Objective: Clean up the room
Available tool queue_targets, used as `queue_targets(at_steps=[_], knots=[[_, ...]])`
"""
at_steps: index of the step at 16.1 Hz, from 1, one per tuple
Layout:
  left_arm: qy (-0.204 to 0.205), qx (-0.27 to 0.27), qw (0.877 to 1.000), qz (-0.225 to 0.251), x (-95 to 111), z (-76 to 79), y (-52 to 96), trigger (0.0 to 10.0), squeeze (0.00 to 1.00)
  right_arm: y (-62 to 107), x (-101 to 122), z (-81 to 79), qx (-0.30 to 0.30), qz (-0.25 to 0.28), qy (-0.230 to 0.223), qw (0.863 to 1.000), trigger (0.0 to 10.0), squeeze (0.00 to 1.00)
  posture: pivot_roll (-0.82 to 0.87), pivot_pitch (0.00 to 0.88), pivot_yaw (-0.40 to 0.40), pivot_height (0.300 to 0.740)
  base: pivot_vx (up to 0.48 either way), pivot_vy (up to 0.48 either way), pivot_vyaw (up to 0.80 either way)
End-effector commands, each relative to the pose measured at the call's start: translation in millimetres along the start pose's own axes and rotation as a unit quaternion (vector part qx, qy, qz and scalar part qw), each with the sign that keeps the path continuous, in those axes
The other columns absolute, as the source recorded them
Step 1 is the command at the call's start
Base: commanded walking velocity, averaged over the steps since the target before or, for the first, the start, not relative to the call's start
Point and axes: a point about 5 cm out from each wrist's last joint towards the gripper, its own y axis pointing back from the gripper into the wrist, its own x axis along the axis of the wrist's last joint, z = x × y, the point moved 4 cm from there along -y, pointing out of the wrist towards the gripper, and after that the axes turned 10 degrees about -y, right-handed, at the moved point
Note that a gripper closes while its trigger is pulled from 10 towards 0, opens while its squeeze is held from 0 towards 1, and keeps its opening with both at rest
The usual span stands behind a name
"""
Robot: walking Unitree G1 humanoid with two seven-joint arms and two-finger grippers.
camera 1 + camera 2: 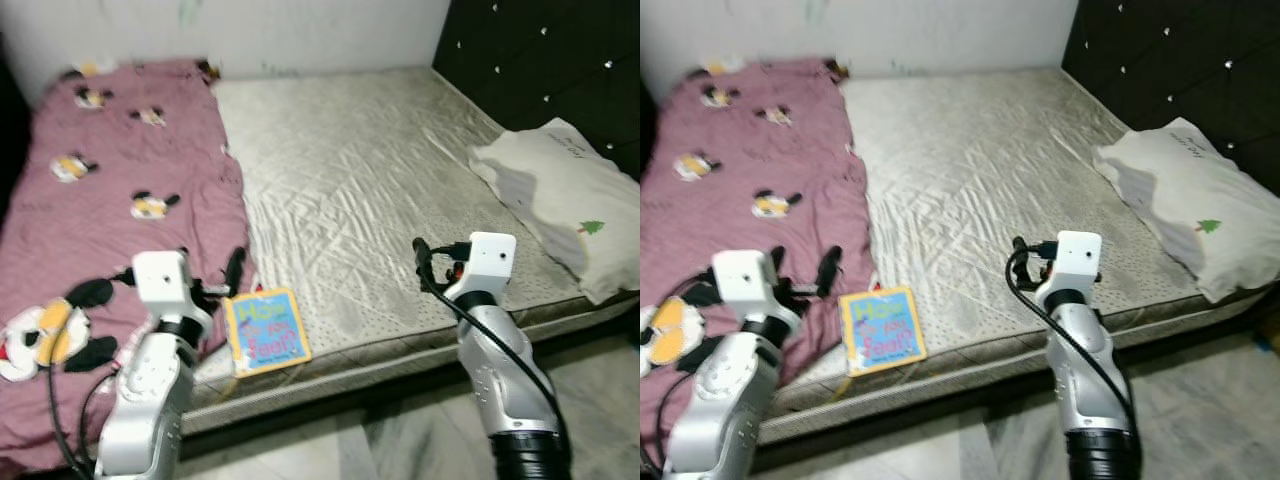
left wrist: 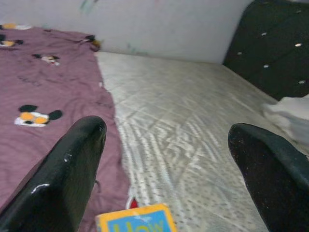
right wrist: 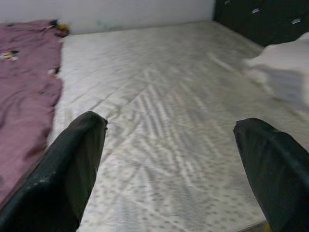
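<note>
A children's book (image 1: 266, 330) with a yellow border and blue cover lies flat at the near edge of the bed, half on the mauve cartoon-mouse blanket (image 1: 120, 160) and half on the grey mattress (image 1: 360, 170). My left gripper (image 1: 212, 272) hovers just above and left of the book, fingers open and empty; the left wrist view has the book's top edge (image 2: 137, 220) low between the fingers (image 2: 72, 164). My right gripper (image 1: 438, 258) is open and empty over bare mattress near the front edge, right of the book, its spread fingers (image 3: 67, 169) framing the sheet.
A white pillow (image 1: 570, 200) lies at the right end of the bed, against a black tufted headboard (image 1: 540, 60). A pale wall (image 1: 300, 30) runs behind the bed. Tiled floor (image 1: 400, 440) lies below the bed's front edge.
</note>
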Motion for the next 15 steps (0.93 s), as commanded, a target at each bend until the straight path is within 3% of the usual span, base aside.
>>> queue_targets(at_steps=[1,10,15], knots=[[-0.003,0.0,1.0,0.005,3.6,-0.9,-0.1,10.0,0.0,-1.1,2.7,-3.7,0.008,0.003,0.003,1.0,10.0,0.0,-0.05,0.082,-0.025,0.74,0.255,0.0,0.0],[-0.007,0.007,1.0,-0.003,0.3,-2.2,-0.9,10.0,0.0,-1.2,0.9,-4.8,0.011,-0.001,0.005,1.0,10.0,0.0,-0.05,0.07,-0.022,0.74,0.0,0.0,-0.05],[-0.007,0.003,1.0,-0.005,-0.5,-0.8,-1.7,10.0,0.0,-1.6,0.2,-5.1,0.013,-0.003,0.008,1.0,10.0,0.0,-0.05,0.066,-0.021,0.74,0.0,0.461,0.0]])
